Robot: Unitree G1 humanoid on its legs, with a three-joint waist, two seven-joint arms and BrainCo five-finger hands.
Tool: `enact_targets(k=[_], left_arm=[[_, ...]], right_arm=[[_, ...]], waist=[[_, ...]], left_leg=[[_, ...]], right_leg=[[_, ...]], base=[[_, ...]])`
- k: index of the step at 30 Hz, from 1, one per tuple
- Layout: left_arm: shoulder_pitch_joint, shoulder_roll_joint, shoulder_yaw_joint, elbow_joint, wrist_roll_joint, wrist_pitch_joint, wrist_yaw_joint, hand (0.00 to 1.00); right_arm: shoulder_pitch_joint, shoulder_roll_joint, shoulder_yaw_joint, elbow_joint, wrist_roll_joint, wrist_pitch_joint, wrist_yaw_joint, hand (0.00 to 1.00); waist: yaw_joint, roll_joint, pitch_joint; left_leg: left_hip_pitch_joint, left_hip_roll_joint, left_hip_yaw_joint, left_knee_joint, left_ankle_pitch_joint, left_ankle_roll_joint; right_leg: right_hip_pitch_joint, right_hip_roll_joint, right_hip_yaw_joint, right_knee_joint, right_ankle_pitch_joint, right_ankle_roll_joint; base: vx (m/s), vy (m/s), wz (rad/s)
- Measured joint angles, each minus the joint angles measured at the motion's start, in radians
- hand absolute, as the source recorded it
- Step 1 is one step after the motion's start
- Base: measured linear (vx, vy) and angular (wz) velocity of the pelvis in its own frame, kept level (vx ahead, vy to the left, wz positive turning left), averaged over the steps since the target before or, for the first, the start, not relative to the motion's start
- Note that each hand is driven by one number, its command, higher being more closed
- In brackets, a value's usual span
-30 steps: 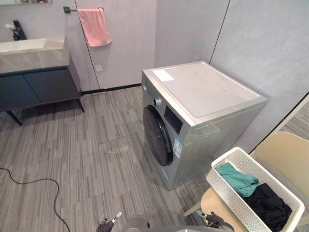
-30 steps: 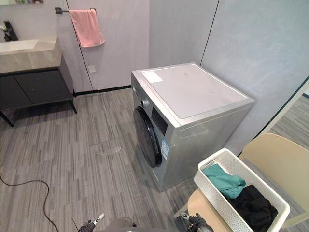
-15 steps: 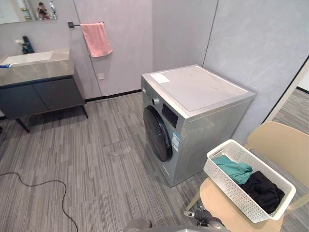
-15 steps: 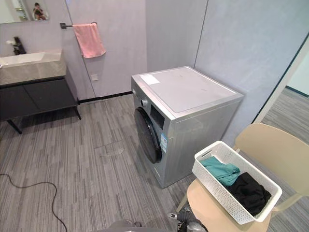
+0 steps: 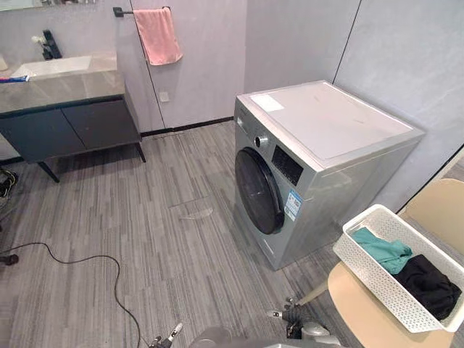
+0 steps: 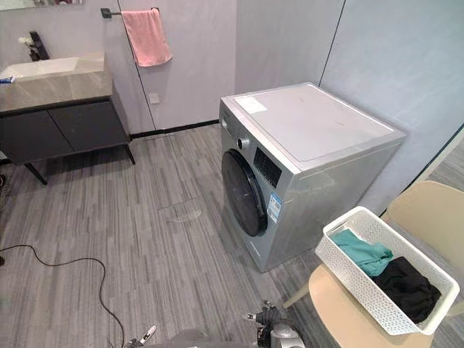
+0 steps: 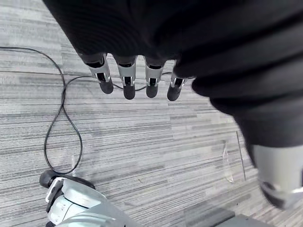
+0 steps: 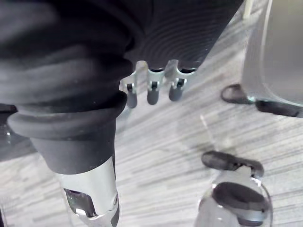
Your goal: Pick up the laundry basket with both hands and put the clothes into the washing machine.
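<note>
The white laundry basket (image 5: 373, 283) sits on the seat of a beige chair (image 5: 355, 308) at the near right, and neither hand touches it. Inside lie a teal garment (image 5: 382, 250) at the far end and a black garment (image 5: 428, 284) at the near end. Just to the left of the chair stands the silver washing machine (image 5: 326, 145), its round dark door (image 5: 259, 190) closed and facing left across the grey striped floor (image 5: 159, 239). The robot's right hand (image 8: 151, 92) hangs low near the chair's front leg, fingers relaxed and holding nothing. The left hand (image 7: 125, 80) hangs over bare floor further left, fingers straight and empty. Along the far wall, a pink towel (image 5: 157, 35) hangs from a rail beside a dark vanity (image 5: 72, 119) with a stone-look top.
</note>
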Motion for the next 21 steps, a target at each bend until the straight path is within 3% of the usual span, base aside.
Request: enact_targets(k=[1, 4, 10, 15, 19, 21], left_arm=[[0.002, 0.010, -0.002, 0.036, -0.006, 0.000, 0.008, 0.00], [0.004, 0.040, -0.014, 0.085, -0.005, 0.000, 0.009, 0.00], [-0.017, 0.063, -0.014, 0.101, 0.001, -0.014, 0.011, 0.00], [0.015, 0.065, -0.005, 0.101, 0.024, -0.013, 0.010, 0.00], [0.022, 0.064, 0.048, 0.100, 0.046, -0.003, 0.008, 0.00], [0.022, 0.064, 0.086, 0.100, 0.053, 0.003, 0.008, 0.00]], right_arm=[[-0.011, -0.001, 0.001, -0.005, 0.024, -0.001, 0.000, 0.00], [-0.008, -0.023, 0.017, -0.139, 0.060, -0.004, -0.010, 0.00], [-0.056, -0.114, 0.055, -0.351, 0.070, -0.040, -0.029, 0.00], [-0.200, -0.157, 0.105, -0.396, 0.061, -0.045, -0.038, 0.00], [-0.284, -0.165, 0.154, -0.395, 0.064, -0.048, -0.047, 0.00], [-0.317, -0.163, 0.205, -0.394, 0.065, -0.048, -0.046, 0.00]], waist=[[-0.013, -0.006, 0.004], [-0.046, -0.027, -0.002], [-0.043, -0.048, -0.002], [-0.035, -0.052, -0.003], [0.015, -0.060, -0.001], [0.023, -0.062, 0.000]], left_leg=[[0.040, -0.009, 0.013, -0.025, 0.023, 0.034], [0.110, -0.029, 0.008, -0.120, 0.060, 0.043], [0.109, -0.036, 0.005, -0.189, 0.098, 0.039], [0.056, -0.027, 0.015, -0.198, 0.099, 0.036], [0.046, -0.023, 0.022, -0.205, 0.103, 0.041], [0.045, -0.023, 0.016, -0.212, 0.103, 0.042]], right_leg=[[0.028, -0.005, 0.009, -0.016, 0.048, 0.016], [0.063, -0.026, 0.003, -0.042, 0.053, 0.023], [0.041, -0.036, 0.001, -0.070, 0.066, 0.045], [-0.005, -0.034, 0.006, -0.098, 0.078, 0.047], [-0.008, -0.029, 0.005, -0.125, 0.086, 0.053], [-0.006, -0.029, -0.001, -0.134, 0.088, 0.051]], base=[[0.13, 0.046, -0.26], [0.13, -0.021, -0.02], [0.02, -0.046, -0.01], [0.01, -0.031, -0.05], [0.09, -0.040, -0.01], [0.13, -0.045, 0.03]])
